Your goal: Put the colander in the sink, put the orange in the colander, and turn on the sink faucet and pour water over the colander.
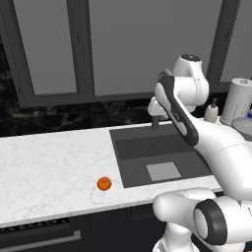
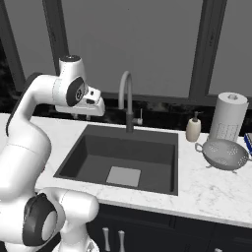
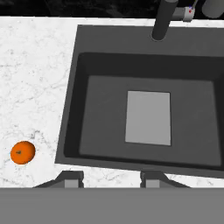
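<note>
The colander (image 2: 227, 154) sits on the white marble counter (image 1: 49, 162) to the right of the sink (image 2: 162, 147), well apart from the basin's rim, with the paper-towel roll (image 2: 228, 117) just behind it and the soap dispenser (image 2: 193, 129) between it and the sink faucet (image 2: 126, 101). In the left base view the colander is mostly cut off at the right edge.

Going left to right: the counter left of the basin is a broad open stretch, and the orange (image 1: 104, 184) lies there alone, near the counter's front edge and just beside the sink's left rim but not touching it. Next comes the sink itself, a dark recessed basin with the lighter square patch (image 3: 148, 117) on its floor. The faucet stands upright at the middle of the back rim; in the hand view its spout is cut off at the top. Right of the sink runs a narrower strip of counter before the dispenser and colander.

The gripper (image 3: 110, 178) hangs above the sink's front left part, looking down into the basin — its two fingertips (image 3: 72, 179) show at the bottom of the hand view, standing apart with nothing between them. In the left base view the arm's own forearm hides much of the sink's right side and the faucet.
</note>
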